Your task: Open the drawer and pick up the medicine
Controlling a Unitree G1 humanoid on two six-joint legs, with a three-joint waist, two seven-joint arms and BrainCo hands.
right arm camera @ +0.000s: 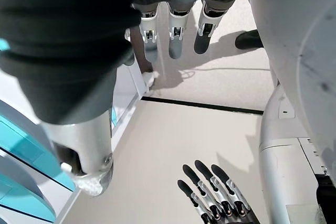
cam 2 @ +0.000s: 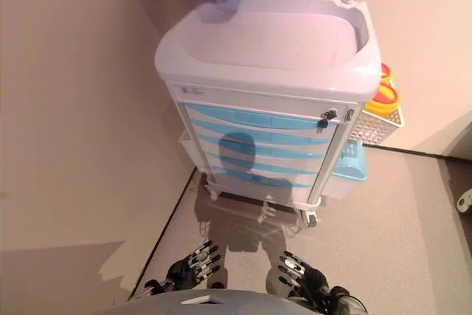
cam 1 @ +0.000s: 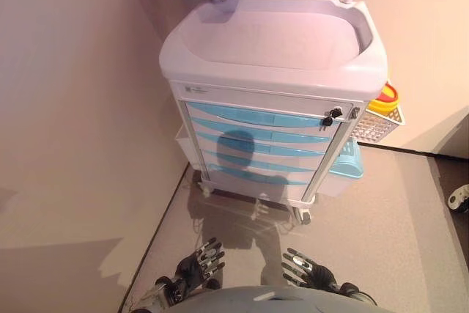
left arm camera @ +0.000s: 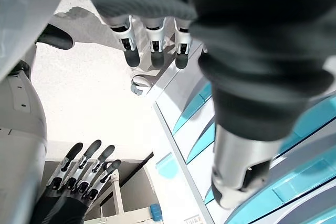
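Note:
A white medical cart stands ahead on castors, with several blue drawers stacked down its front. The top drawer and those below it are shut. No medicine shows in any view. My left hand and right hand hang low, well short of the cart, side by side and apart. Both hold nothing. The left wrist view shows straight fingers with the drawer fronts past them. In the right wrist view the fingers are also straight.
A small key lock sits at the top drawer's right end. A white mesh basket with a yellow container and a blue bin hang on the cart's right side. A wall runs close on the left.

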